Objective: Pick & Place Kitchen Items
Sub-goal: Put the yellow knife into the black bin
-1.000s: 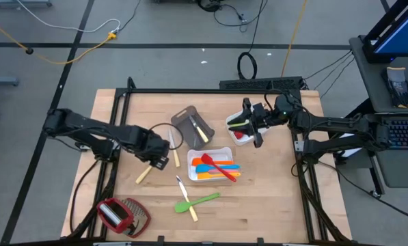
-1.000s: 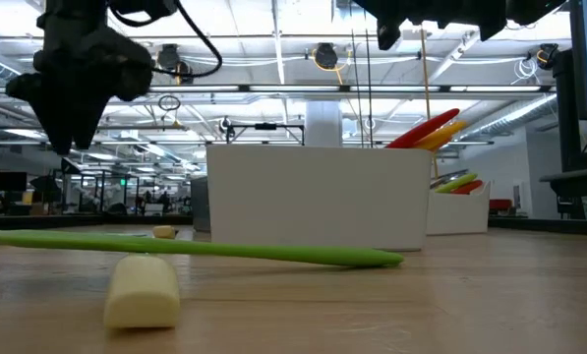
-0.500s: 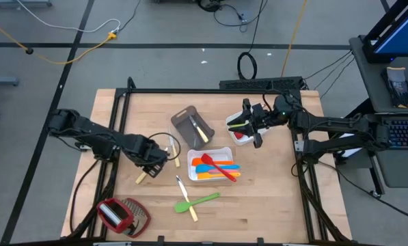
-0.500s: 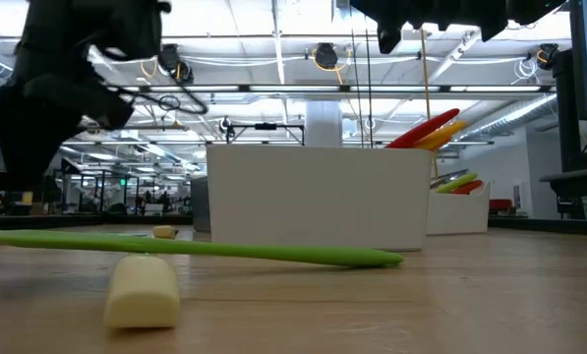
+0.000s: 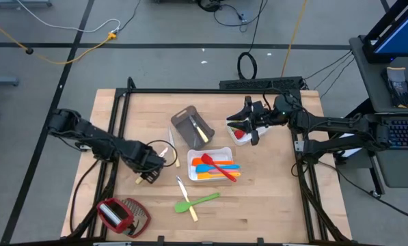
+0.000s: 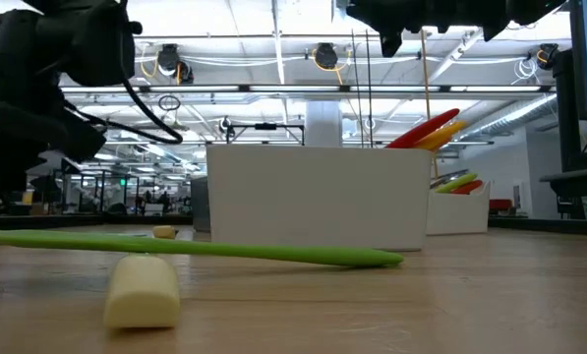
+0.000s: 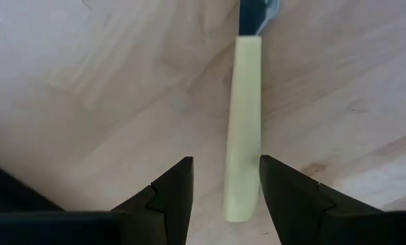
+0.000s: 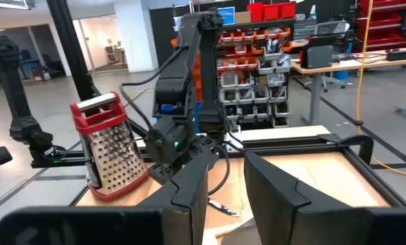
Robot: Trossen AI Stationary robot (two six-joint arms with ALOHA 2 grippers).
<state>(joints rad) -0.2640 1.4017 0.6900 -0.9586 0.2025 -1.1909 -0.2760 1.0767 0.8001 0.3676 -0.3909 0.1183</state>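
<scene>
Two arms: left gripper [image 7: 220, 197] open around knife handle [image 7: 244, 129], left of white tray [image 5: 225, 152]; right gripper [image 5: 252, 123] empty, jaws narrowly apart.
Tray: several spatulas [image 5: 214, 167] placed.
Left: green spatula [image 5: 198, 202], knives.

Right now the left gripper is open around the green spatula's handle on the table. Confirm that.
Not the green spatula. The left wrist view shows the open left gripper straddling the pale handle of a knife lying on the table; the high view shows the spatula lying apart, nearer the table's front edge.
</scene>
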